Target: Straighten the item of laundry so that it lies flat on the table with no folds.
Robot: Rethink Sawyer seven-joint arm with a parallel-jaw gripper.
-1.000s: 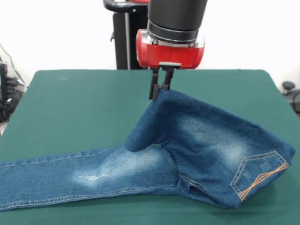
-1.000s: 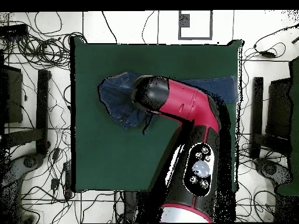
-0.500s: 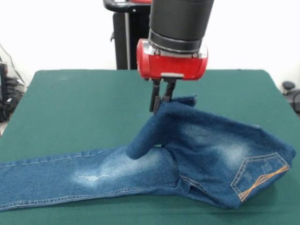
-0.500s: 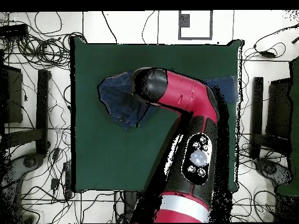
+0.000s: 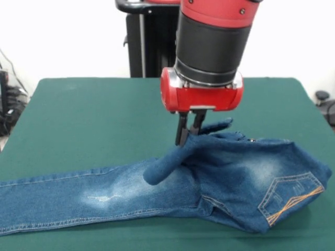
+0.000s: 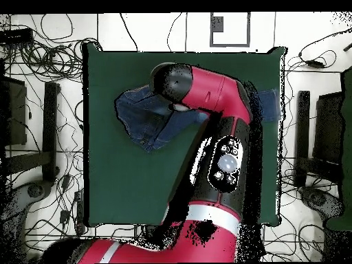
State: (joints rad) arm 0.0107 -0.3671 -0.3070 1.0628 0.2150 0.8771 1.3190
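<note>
Just above the middle of the worktop (image 5: 94,112), the claw (image 5: 189,136) is hanging straight down from the red wrist, its two dark fingers (image 5: 182,132) pressing together on a pinch of denim, so it is clenched on the jeans (image 5: 241,178) rather than released. The pinched fold is standing up as a small peak, and from it a rolled tube of cloth is sloping down and to the picture's left in the front view, ending on the leg below. Beyond the claw, the seat and waist part is bulging to the picture's right, with an orange-stitched pocket (image 5: 288,201) facing the camera, and it is lying doubled over itself, not flat. One leg is running long and fairly flat away to the picture's left, reaching the frame edge, so the garment's long axis is lying across the worktop, side to side. The other leg seems to be the folded part held in the claw. In the overhead view the arm is covering the grasp, and the bunched denim is showing just beside it. No containers are showing anywhere. Judging from this, the held fold probably needs drawing out along that long axis, away from the bulge.
</note>
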